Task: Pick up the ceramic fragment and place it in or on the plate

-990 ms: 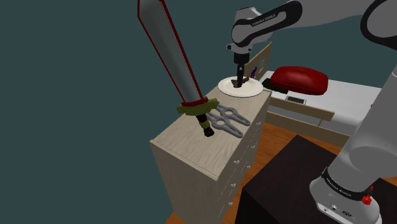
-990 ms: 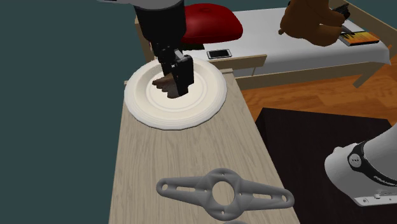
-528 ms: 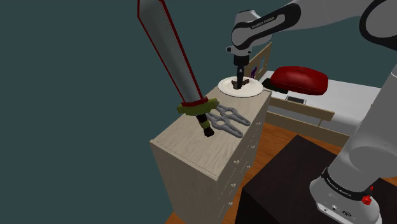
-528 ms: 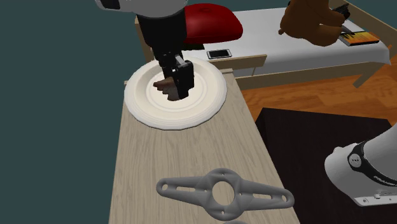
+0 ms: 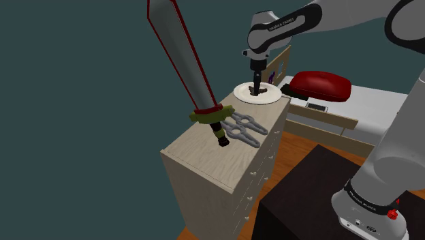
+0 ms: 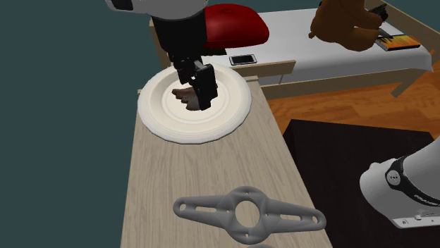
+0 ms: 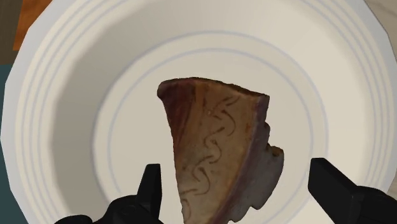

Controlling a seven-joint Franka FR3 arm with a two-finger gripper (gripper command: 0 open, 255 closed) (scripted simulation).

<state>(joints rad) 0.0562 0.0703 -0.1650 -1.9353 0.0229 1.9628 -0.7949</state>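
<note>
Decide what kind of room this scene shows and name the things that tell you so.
Probably a bedroom: a bed with a red pillow, a brown soft toy on it, and a chest of drawers beside it.

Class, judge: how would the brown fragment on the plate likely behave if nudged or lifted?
The fragment looks rigid and curved, so it would probably rock rather than roll. Its jagged broken edge suggests it may chip. On the smooth plate it might slide.

Arm (image 5: 294,20) reaches out, claw (image 7: 236,177) pointing down, its fingers (image 7: 151,186) spread apart
</note>
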